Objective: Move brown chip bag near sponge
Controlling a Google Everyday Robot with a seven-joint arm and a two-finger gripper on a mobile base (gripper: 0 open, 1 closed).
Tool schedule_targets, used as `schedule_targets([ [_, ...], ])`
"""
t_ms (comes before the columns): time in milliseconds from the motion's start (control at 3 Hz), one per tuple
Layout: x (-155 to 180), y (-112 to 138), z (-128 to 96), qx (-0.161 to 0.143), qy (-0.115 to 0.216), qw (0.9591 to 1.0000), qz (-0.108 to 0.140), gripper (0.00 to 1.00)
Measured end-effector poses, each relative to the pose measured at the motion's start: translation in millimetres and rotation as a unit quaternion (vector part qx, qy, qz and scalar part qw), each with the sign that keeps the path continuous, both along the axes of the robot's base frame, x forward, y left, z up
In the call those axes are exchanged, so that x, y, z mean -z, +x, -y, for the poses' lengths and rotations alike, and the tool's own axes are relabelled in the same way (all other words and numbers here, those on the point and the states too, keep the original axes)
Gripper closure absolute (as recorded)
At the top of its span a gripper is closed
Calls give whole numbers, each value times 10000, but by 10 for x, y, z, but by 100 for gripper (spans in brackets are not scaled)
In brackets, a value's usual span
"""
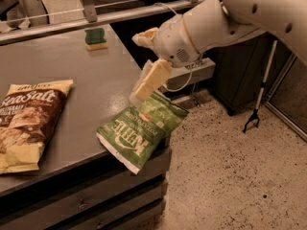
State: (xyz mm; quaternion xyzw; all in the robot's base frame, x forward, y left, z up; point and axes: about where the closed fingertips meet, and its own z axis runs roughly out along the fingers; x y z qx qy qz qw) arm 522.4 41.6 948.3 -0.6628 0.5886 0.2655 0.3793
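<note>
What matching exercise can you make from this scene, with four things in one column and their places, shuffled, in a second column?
Things:
1. brown chip bag
2. sponge
3. green chip bag
4. tool

Places:
A. hanging over the near right corner of the table
B. at the table's far edge, by the rail
C. on the floor to the right of the table
D. lying flat at the table's left side

Pairs: 1-D, 2-B, 3-A, 4-C
</note>
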Motion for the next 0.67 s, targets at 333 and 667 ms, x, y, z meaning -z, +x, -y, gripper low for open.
schedule_targets([
  [333, -34, -25, -94, -60, 130, 9999, -41, 0],
  [667, -32, -24, -91, -59, 123, 9999, -38, 0],
])
